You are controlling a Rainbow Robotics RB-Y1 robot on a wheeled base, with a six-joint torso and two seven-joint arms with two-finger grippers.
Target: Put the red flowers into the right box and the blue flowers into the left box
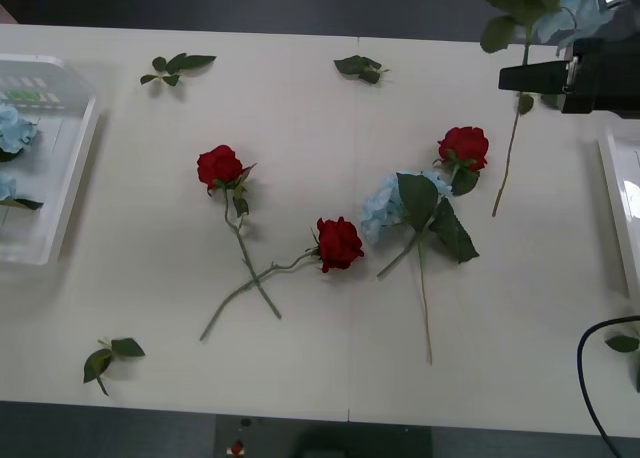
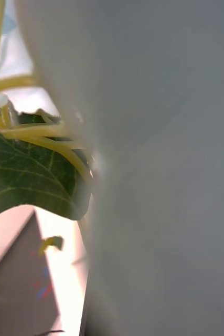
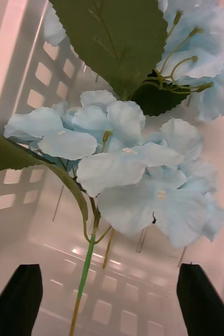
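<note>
Blue petals crowd the left wrist view, where a blue flower (image 3: 138,173) lies in the left box (image 3: 22,94) with the left tool (image 3: 109,299) just above it, its black fingers (image 3: 17,304) spread wide with nothing between them; I judge this bloom is already delivered and the arm has let it go. In the front view that box (image 1: 55,178) sits at the surface's (image 1: 320,378) left edge with blue petals (image 1: 12,128) showing inside (two patches, so probably two blooms, though the edge cuts them off). At the top right the right tool (image 1: 535,76) hangs above the surface with a blue flower (image 1: 545,3) rising over it and the stem (image 1: 508,163) dangling below, so it seems pinched on the stem; its own wrist view shows a dark leaf (image 2: 28,178) and yellowish stalks (image 2: 38,139) right up against the camera. Held high like that, the flower can clear the others on its way across to the left box, which is well apart from it. The right box (image 1: 622,193) shows as a white rim at the right edge; I see no rose in it. On the surface I count three red flowers (image 1: 220,165) (image 1: 339,243) (image 1: 464,146), two with their stems crossing, and one blue flower (image 1: 385,206) with big leaves beside the third rose. Four loose leaf sprigs (image 1: 175,68) lie scattered around them, with one more at the right edge.
</note>
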